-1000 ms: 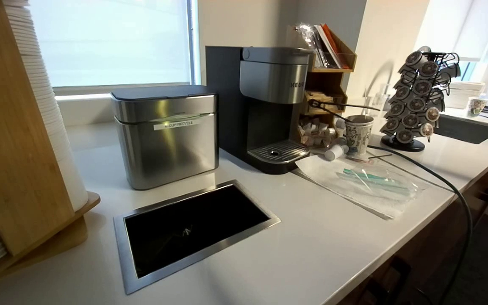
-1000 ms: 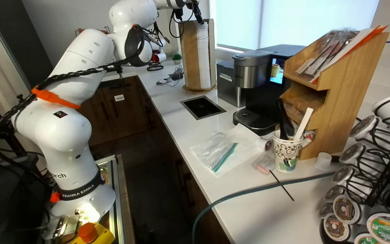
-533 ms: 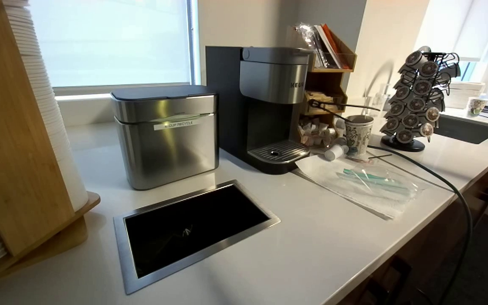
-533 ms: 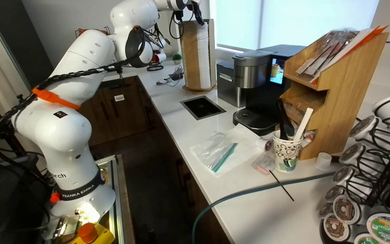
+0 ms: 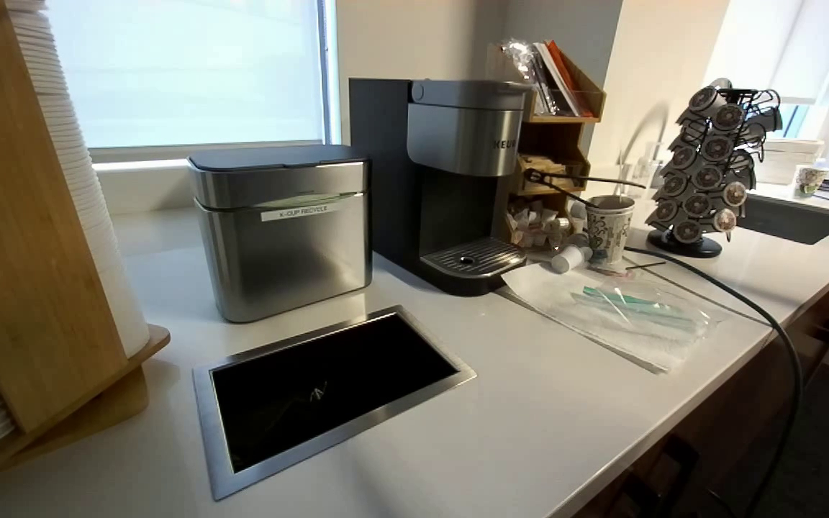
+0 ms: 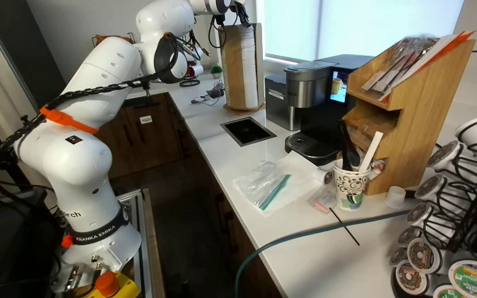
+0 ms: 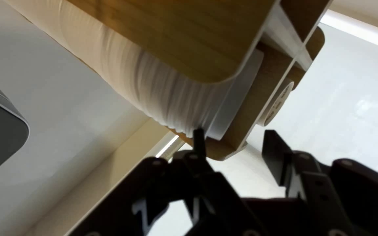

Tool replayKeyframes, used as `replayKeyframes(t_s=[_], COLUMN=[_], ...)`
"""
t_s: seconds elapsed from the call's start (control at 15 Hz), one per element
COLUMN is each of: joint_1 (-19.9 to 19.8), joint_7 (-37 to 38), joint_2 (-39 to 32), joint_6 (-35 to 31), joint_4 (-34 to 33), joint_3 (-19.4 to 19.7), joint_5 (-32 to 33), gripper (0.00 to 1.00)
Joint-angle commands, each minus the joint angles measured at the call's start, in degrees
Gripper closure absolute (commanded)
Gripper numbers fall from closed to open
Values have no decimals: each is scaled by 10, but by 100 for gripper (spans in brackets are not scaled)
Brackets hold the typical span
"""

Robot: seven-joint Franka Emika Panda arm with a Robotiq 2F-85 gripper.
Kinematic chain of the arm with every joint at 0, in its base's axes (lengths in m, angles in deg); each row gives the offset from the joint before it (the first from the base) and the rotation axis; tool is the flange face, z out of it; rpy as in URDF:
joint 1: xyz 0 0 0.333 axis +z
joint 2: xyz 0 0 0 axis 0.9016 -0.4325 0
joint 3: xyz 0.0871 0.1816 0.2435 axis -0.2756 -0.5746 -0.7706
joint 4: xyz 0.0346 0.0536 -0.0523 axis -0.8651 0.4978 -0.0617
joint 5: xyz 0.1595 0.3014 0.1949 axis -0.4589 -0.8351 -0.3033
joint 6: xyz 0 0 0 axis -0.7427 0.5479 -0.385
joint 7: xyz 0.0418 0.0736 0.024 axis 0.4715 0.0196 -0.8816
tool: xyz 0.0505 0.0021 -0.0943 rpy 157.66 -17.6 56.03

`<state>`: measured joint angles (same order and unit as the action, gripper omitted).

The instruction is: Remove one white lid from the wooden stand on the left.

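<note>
The tall wooden stand (image 6: 232, 68) is at the far end of the counter, and an exterior view cuts off the stand (image 5: 47, 216) at its left edge. White lids (image 6: 248, 68) are stacked in it; in the wrist view the lids (image 7: 162, 90) fill the slot beside a wooden panel. My gripper (image 6: 244, 18) is over the top of the stack. Seen from the wrist, the gripper (image 7: 235, 139) has its jaws apart. One finger (image 7: 199, 141) overlaps the rim of the topmost lids; contact cannot be told. The other finger (image 7: 276, 155) stands away from the stand. Nothing shows gripped.
Beside the stand are a steel bin (image 5: 285, 244), a square opening (image 5: 335, 388) set in the counter, and a coffee machine (image 5: 458, 144). A white round item (image 7: 277, 103) pokes from the stand's far side. Cables (image 6: 218, 33) hang near the gripper.
My gripper has barely moved above the stand over the last half second. The stand and the counter items have not moved.
</note>
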<state>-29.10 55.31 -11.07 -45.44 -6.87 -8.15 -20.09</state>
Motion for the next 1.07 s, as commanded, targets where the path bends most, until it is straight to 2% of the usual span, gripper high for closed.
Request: replayKeyframes(t_s=[0.0,0.07,0.33,0.8,1.0], joint_1=[5,5,5,6,6], joint_7=[13,13,14,6,-9], joint_2=[-5,-4,-2,-4,-11], joint_6=[-13,-11,-20,-39,-77], joint_4=[-1,-1,1,1,-8], joint_3=[1,2,5,-2,-10], joint_5=[0,0,3,-4,-8], gripper=[53,70,100,100,100])
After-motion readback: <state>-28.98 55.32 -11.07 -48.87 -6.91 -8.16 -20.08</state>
